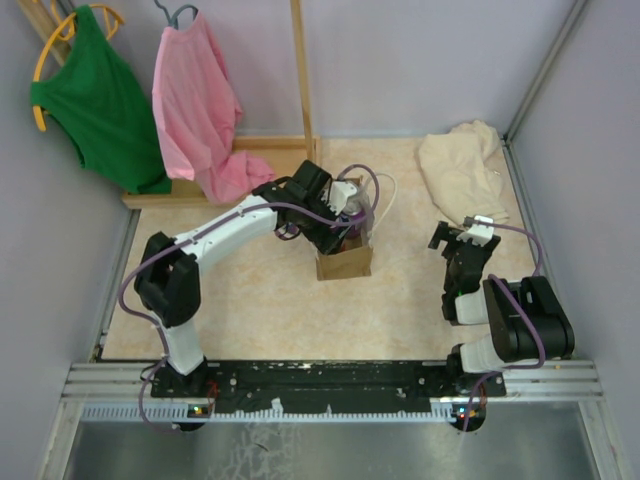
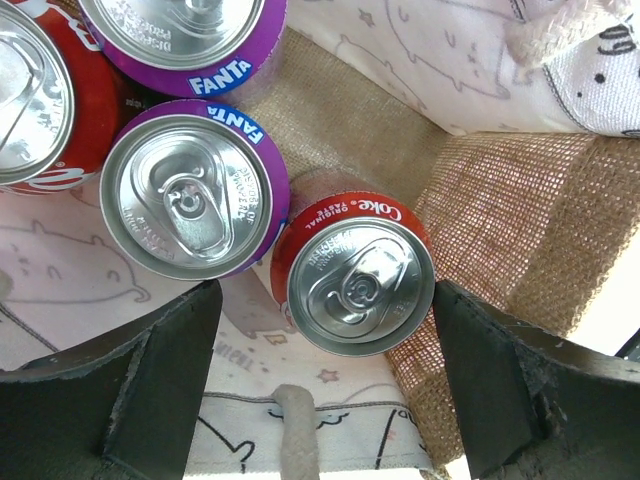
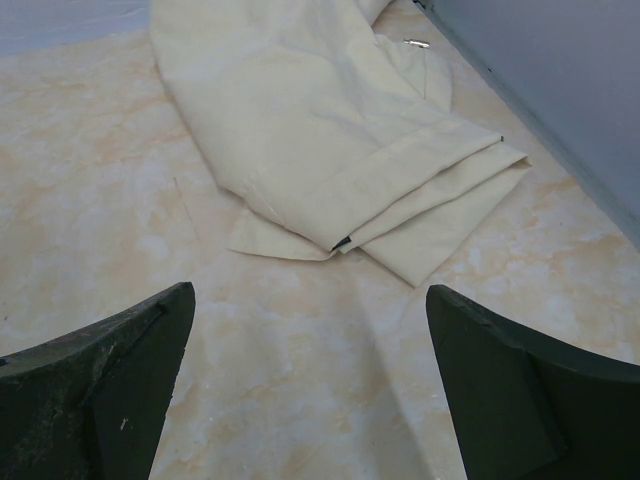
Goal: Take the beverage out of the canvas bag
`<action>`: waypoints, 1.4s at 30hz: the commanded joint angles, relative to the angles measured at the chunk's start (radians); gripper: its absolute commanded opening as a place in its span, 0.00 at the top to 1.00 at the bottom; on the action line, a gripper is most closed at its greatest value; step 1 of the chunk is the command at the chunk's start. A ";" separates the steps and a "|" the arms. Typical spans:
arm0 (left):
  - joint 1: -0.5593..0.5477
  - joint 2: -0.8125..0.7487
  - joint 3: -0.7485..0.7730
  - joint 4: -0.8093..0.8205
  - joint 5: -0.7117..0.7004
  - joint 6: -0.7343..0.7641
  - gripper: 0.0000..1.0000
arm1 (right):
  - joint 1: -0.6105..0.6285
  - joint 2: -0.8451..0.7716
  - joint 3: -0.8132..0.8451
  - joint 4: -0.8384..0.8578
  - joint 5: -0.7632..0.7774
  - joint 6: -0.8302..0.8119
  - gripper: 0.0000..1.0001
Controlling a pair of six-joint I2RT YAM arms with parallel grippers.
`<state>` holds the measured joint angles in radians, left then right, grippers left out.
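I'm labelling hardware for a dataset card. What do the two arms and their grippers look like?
The left arm and right arm both have white links between bulky black joint housings, with a purple cable looped along each. The fingers are dark, matte, wedge-shaped and slightly scuffed.

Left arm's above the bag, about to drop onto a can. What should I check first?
1. Left gripper open: ok.
2. Coke can between its fingers: ok, slightly off-centre.
3. Fanta can clear of the finger beside it: cannot tell, very close.
4. Rope handle off the Coke can: ok.
5. Right gripper open, away from the bag: ok.
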<state>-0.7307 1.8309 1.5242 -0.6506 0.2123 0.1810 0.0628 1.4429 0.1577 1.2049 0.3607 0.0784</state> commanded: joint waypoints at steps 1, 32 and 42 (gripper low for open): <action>-0.018 0.057 0.002 -0.037 0.069 -0.004 0.09 | 0.002 0.004 0.008 0.044 0.007 -0.014 0.01; -0.030 -0.054 0.148 -0.006 -0.003 -0.023 1.00 | 0.002 0.004 0.008 0.044 0.007 -0.016 0.01; -0.030 -0.075 0.301 -0.023 -0.031 0.022 1.00 | 0.002 0.004 0.008 0.044 0.007 -0.017 0.01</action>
<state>-0.7692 1.7996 1.7485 -0.7170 0.2207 0.1642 0.0628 1.4429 0.1577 1.2049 0.3611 0.0784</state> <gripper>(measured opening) 0.692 0.991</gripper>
